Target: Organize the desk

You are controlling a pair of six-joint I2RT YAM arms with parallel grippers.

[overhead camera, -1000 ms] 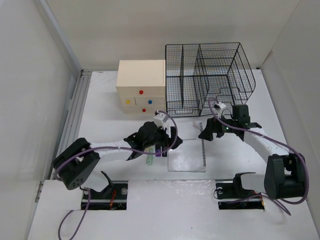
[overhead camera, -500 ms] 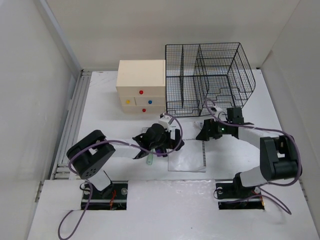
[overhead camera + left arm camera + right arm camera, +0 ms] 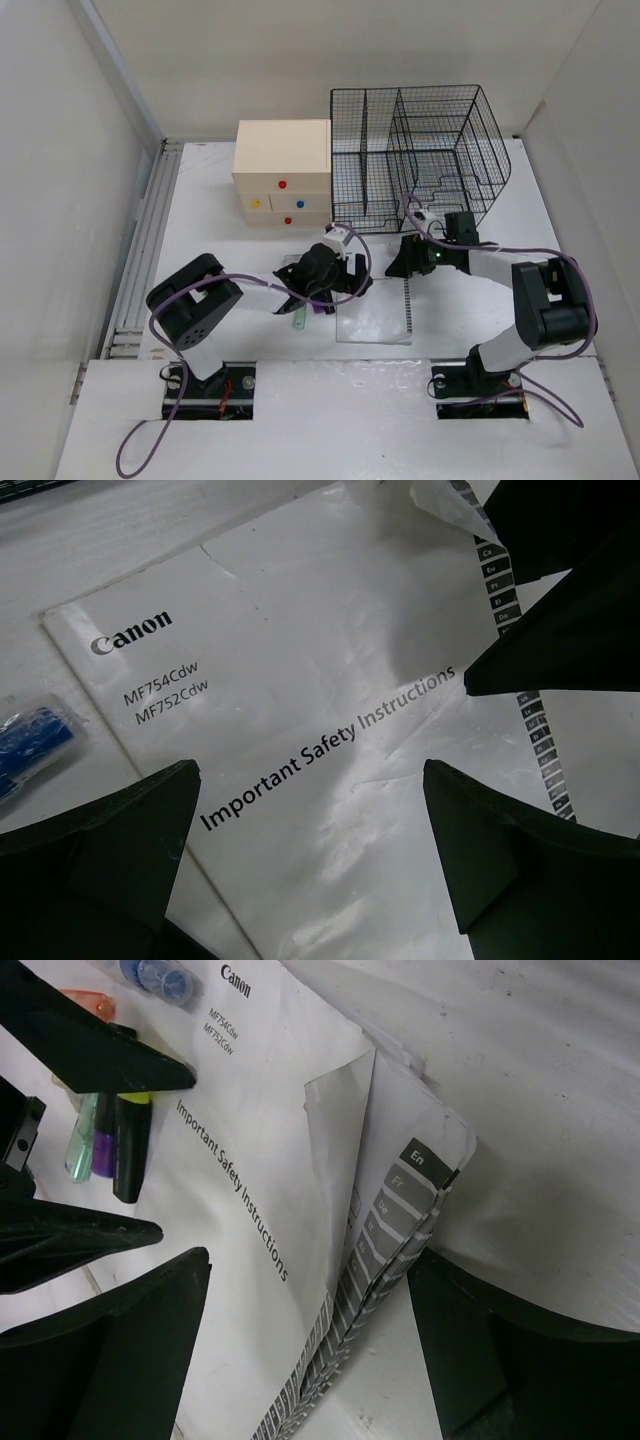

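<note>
Spreading white under everything, the table (image 3: 200,210) carries the booklet (image 3: 375,312), which lies flat near the front middle. Over the last second both my arms have closed in on it. My left gripper (image 3: 310,775) has slid right and now hangs over the booklet's left part. My right gripper (image 3: 310,1260) has come down at the tabbed far corner, where the cover curls up. Both have begun to narrow a little, yet their fingers are wide apart and hold nothing. I judge that a two-handed pickup of the booklet is being set up, perhaps to file it in the rack (image 3: 420,150) behind. Pens (image 3: 300,318) lie just left of the booklet, waiting their turn.
</note>
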